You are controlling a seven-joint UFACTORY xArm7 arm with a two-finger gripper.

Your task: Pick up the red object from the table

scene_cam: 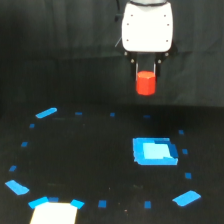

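The red object (146, 83), a small red-orange block, hangs in the air well above the black table (90, 160). My gripper (146, 74) is shut on its upper part, thin dark fingers (134, 67) flanking it on both sides. The white gripper body sits right above, at the top of the exterior view. The block's lower half shows freely below the fingertips, against the dark backdrop.
A large blue square patch (154, 151) lies on the table below and slightly to the exterior view's right of the block. Small blue tape marks (46, 113) ring the surface. A bright white patch (54, 213) sits at the bottom left edge.
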